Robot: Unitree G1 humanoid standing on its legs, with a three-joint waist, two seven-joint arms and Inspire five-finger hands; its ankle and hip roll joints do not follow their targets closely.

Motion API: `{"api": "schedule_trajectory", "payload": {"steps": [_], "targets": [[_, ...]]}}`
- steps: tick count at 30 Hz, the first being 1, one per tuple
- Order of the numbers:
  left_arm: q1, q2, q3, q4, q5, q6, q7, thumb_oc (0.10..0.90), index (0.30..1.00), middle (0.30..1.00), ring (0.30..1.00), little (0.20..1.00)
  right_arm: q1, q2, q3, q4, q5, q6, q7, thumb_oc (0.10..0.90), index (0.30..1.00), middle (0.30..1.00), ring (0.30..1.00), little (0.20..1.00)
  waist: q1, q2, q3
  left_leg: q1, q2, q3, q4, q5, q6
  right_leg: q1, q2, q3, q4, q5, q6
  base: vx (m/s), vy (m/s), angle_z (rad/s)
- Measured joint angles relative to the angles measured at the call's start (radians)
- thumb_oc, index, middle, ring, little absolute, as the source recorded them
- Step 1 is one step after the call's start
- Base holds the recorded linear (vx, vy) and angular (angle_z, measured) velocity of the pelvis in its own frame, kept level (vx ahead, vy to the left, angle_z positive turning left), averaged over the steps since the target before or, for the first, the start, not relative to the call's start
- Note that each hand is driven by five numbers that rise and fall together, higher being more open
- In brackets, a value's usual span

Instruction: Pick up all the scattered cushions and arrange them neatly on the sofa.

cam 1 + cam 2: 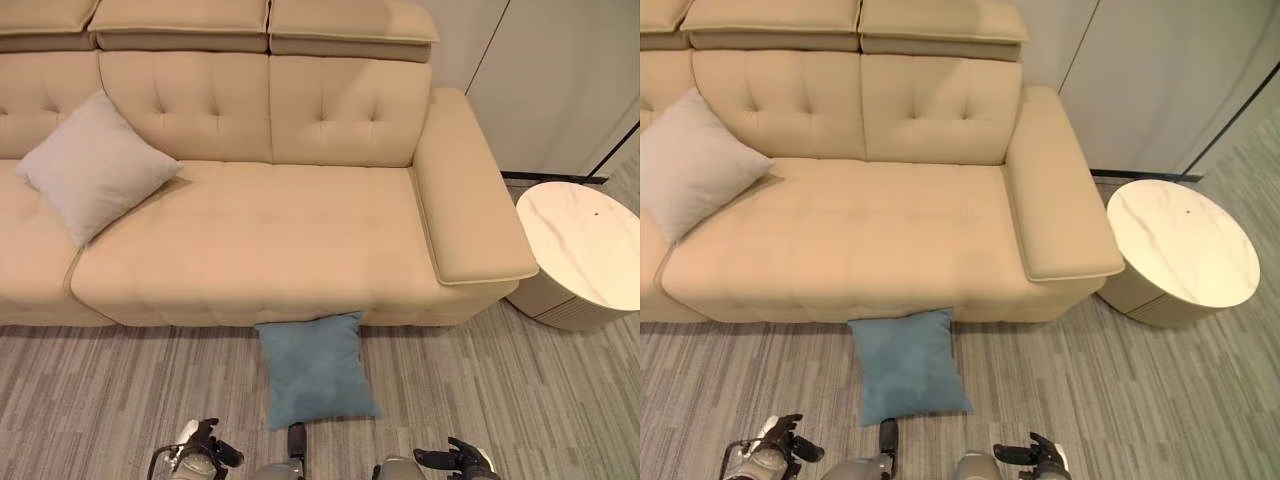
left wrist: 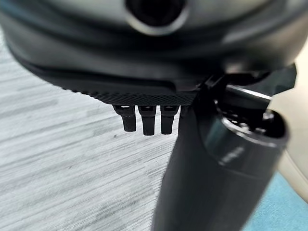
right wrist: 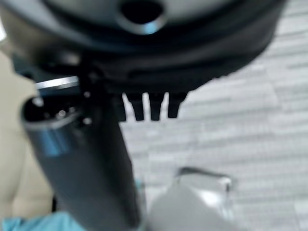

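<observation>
A blue cushion (image 1: 315, 368) lies on the grey carpet, its top edge against the front of the beige sofa (image 1: 280, 230). A pale grey cushion (image 1: 95, 165) leans against the sofa's backrest at the left. My left hand (image 1: 205, 450) hangs low by the blue cushion's lower left corner, apart from it. My right hand (image 1: 455, 460) hangs low to the cushion's right. In the left wrist view the fingers (image 2: 147, 120) point straight out over the carpet and hold nothing. The right wrist view shows its fingers (image 3: 154, 108) the same way. A blue corner (image 2: 284, 211) shows past the left thumb.
A round white marble side table (image 1: 585, 250) stands right of the sofa's armrest (image 1: 470, 190). White wall panels (image 1: 560, 80) rise behind it. The sofa seat's middle and right are bare. Striped grey carpet (image 1: 100, 390) spreads in front.
</observation>
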Motion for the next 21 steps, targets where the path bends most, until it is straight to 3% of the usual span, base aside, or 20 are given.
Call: {"api": "schedule_trajectory", "payload": {"steps": [2,4,5,7,9,13,18,21], "targets": [[-0.001,0.012,0.027,0.008,-0.019,0.0,-0.014,0.8,0.9,0.9,0.9,0.9,0.005,-0.009,-0.011,-0.027,0.001,-0.005,0.001,0.8,0.9,0.9,0.9,0.9,-0.007,-0.029,0.02,0.013,-0.006,-0.022,0.001,0.005,-0.033,0.01,-0.002,-0.018,-0.13,0.095,0.005,-0.07,-0.086,0.37],[-0.011,0.023,0.025,-0.003,-0.045,-0.011,-0.016,0.8,0.9,0.9,0.9,0.9,0.007,-0.025,-0.008,-0.052,0.016,-0.004,0.002,0.8,0.9,0.9,0.9,0.9,-0.004,-0.062,0.036,-0.032,-0.023,-0.051,0.05,-0.018,-0.067,-0.014,-0.002,0.013,-0.133,0.197,0.004,-0.21,-0.106,0.56],[-0.03,0.024,0.019,-0.03,-0.06,-0.017,-0.016,0.8,0.9,0.9,0.9,0.9,-0.025,-0.054,-0.003,-0.082,0.024,-0.005,-0.001,0.8,0.9,0.9,0.9,0.9,0.002,-0.055,0.042,-0.113,-0.008,-0.055,0.103,-0.029,-0.092,-0.069,0.008,0.014,-0.118,0.208,-0.002,-0.22,-0.111,0.28],[-0.068,0.029,0.022,-0.053,-0.101,-0.032,-0.006,0.8,0.9,0.9,0.9,0.9,-0.097,-0.129,0.01,-0.15,0.026,-0.023,-0.015,0.8,0.9,0.9,0.9,0.9,0.007,-0.032,0.062,-0.274,0.017,-0.064,0.205,-0.057,-0.116,-0.179,0.034,0.004,-0.105,0.215,-0.031,-0.04,-0.061,0.07],[-0.118,0.031,0.026,-0.056,-0.149,-0.037,0.007,0.8,0.9,0.9,0.9,0.9,-0.185,-0.196,0.008,-0.176,0.032,-0.03,-0.036,0.8,0.9,0.9,0.9,0.9,0.004,-0.015,0.098,-0.363,0.029,-0.076,0.251,-0.076,-0.126,-0.251,0.052,-0.009,-0.094,0.22,-0.045,0.04,-0.033,0.12],[-0.211,0.056,0.029,-0.12,-0.217,-0.065,0.019,0.8,0.9,0.9,0.9,0.9,-0.361,-0.262,0.023,-0.209,0.064,-0.07,-0.079,0.8,0.9,0.9,0.9,0.9,0.009,-0.017,0.161,-0.48,0.047,-0.088,0.294,-0.065,-0.14,-0.371,0.061,-0.016,-0.034,0.209,-0.071,-0.05,-0.029,0.06],[-0.4,0.124,0.016,-0.209,-0.256,-0.091,0.114,0.8,0.9,0.9,0.9,0.9,-0.539,-0.238,0.084,-0.226,0.112,-0.104,-0.123,0.8,0.9,0.9,0.9,0.9,0.011,-0.029,0.223,-0.652,0.044,-0.108,0.358,-0.059,-0.147,-0.548,0.049,-0.016,0.062,0.202,-0.093,-0.06,-0.057,0.13],[-0.567,0.201,0.013,-0.234,-0.297,-0.141,0.18,0.8,0.9,0.9,0.9,0.9,-0.652,-0.234,0.148,-0.243,0.138,-0.122,-0.143,0.8,0.9,0.9,0.9,0.9,0.01,-0.037,0.235,-0.828,0.037,-0.108,0.408,-0.055,-0.155,-0.731,0.033,-0.007,0.133,0.192,-0.099,-0.01,-0.016,0.07]]}}
